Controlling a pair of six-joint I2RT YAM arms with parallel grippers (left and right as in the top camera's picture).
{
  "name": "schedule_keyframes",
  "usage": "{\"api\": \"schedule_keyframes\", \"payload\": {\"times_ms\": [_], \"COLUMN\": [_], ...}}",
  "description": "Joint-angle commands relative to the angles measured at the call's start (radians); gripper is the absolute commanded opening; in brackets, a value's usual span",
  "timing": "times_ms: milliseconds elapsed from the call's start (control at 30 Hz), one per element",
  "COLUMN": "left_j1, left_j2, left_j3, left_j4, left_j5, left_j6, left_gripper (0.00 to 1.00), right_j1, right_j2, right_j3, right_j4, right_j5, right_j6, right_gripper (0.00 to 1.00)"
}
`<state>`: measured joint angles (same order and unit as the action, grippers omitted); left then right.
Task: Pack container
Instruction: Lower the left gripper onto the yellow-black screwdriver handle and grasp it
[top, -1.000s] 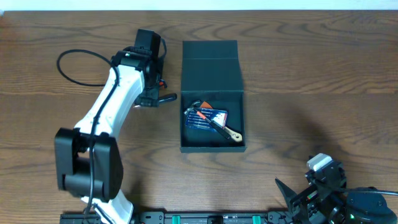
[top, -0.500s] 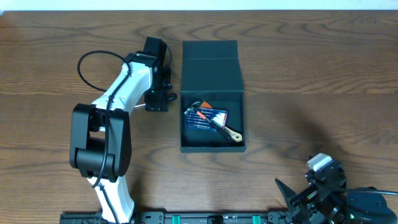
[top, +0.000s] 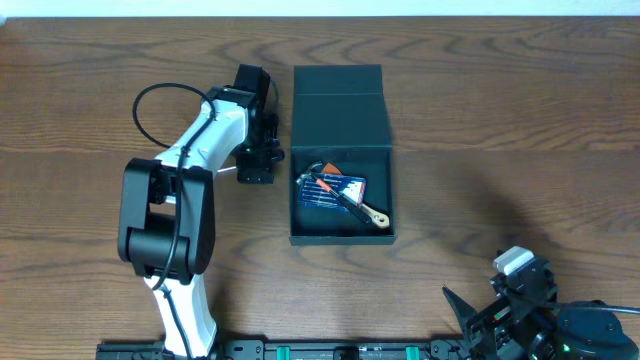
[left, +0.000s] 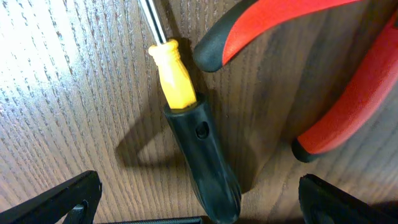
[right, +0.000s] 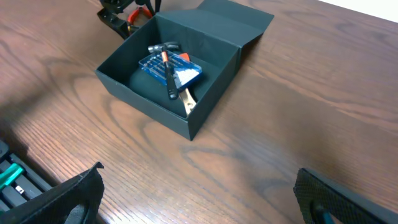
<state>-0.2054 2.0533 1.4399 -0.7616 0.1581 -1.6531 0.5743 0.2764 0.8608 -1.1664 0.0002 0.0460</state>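
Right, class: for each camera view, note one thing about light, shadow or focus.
Left wrist view: glare washes out the table top left; the screwdriver throws a dark shadow leftward. Overhead view: even light, faint shadow on the table right of the box. Right wrist view: box sharp, claw fingers dark and soft.

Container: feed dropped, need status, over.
Left gripper open above screwdriver, pliers alongside. Right gripper open, empty. Container lid open, hammer, packet inside. Nothing blocking.

Box (top: 340, 238): dark teal-black matte cardboard, square, sitting upright mid-table (top: 500, 120). Lid (top: 338, 105) open, hinged flap folded back flat on the far side. Not empty: blue packet (top: 335, 190) on the floor, hammer (top: 355, 205) lying across it.
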Motion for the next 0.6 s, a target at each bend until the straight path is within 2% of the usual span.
{"api": "schedule_keyframes", "payload": {"times_ms": [0,133,267,367,567], "left_j1": [0.004,0.004,0.004,0.004,0.004], "left_j2": [0.029,0.041,0.042,0.042,0.042], "left_j3": [0.016,0.016,0.016,0.016,0.016], "left_j4": [-0.008,-0.009,-0.009,-0.012,-0.023], "left_j5": [0.018,0.030,0.030,0.030,0.038], "left_j6": [-0.009,-0.005,-0.002,-0.002,-0.001], "left_gripper": [0.95,0.94,0.83,0.82,0.63], "right_j1": [-0.005,-0.005,-0.005,-0.005,-0.005], "right_j2": [-0.002,-0.002,-0.002,-0.002,-0.002], "right_j3": [-0.001,-0.001,-0.001,-0.001,-0.001], "right_j4": [-0.001,-0.001,-0.001,-0.001,-0.001], "right_j5": [0.003,0.003,0.003,0.003,0.003], "right_j6": [0.017,0.017,0.017,0.017,0.017], "right_gripper": [0.99,0.99,0.99,0.99,0.99]}}
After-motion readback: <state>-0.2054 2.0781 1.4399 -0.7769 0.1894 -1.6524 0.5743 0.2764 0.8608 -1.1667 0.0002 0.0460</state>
